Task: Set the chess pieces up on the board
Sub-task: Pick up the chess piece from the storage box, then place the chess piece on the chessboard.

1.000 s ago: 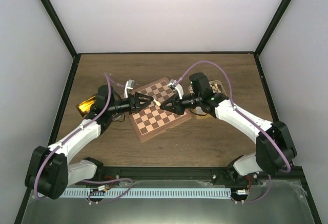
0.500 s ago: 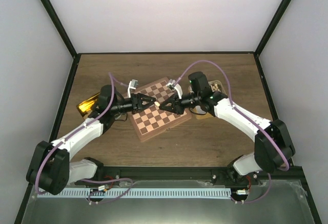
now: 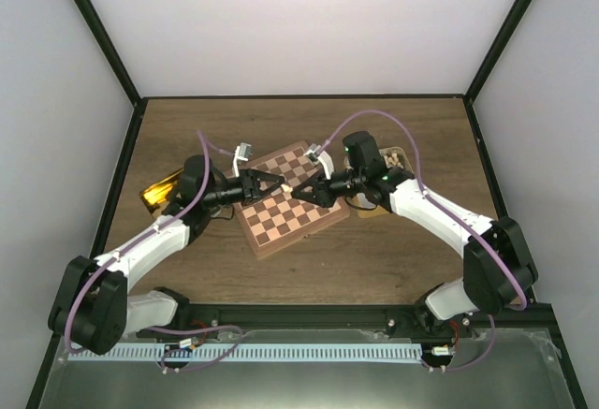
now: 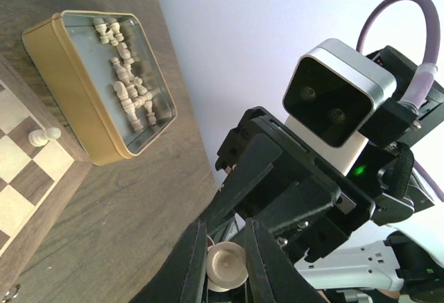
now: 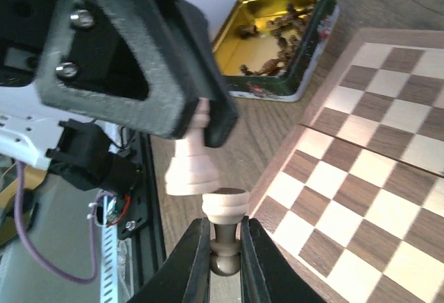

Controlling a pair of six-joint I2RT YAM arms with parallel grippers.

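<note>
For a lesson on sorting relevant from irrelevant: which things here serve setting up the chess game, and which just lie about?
Job: board; left tool, left-held piece; right tool, right-held piece; pawn on the board; pale pieces and dark pieces in the tins.
Lying about: silver-lined tin; gold tin; purple cables; table.

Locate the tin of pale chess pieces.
Upper left in the left wrist view: the tin sits open beside the board's edge, close to a lone pale pawn.
</note>
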